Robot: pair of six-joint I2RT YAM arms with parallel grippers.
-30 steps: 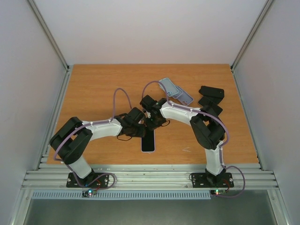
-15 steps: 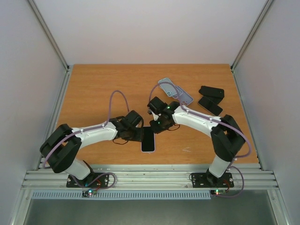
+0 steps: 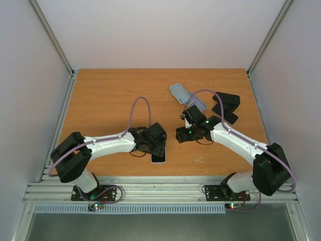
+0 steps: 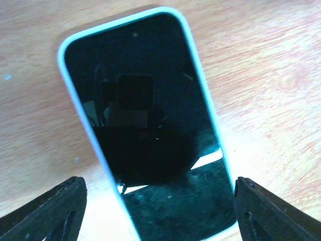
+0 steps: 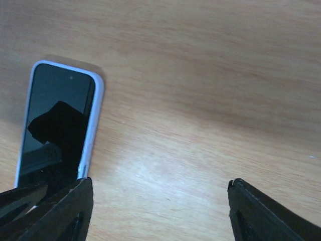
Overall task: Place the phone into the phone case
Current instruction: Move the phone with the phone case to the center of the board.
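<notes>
Presently on my screen: one phone [image 4: 145, 125], face up, flat on the bench [image 3: 100, 100] near its front edge. It sits in a pale phone case [image 5: 93, 120] whose rim shows round the dark glass.

Left fingers [image 4: 50, 211]: spread apart, one on either side of the phone's end, gripping nothing.

Right fingers [image 5: 55, 213]: likewise apart, over bare wood just beside the phone, holding nothing.

Far side: two pale cases [image 3: 187, 97], overlapping. Near them, two dark flat items [image 3: 225, 105], well apart from the phone.
</notes>
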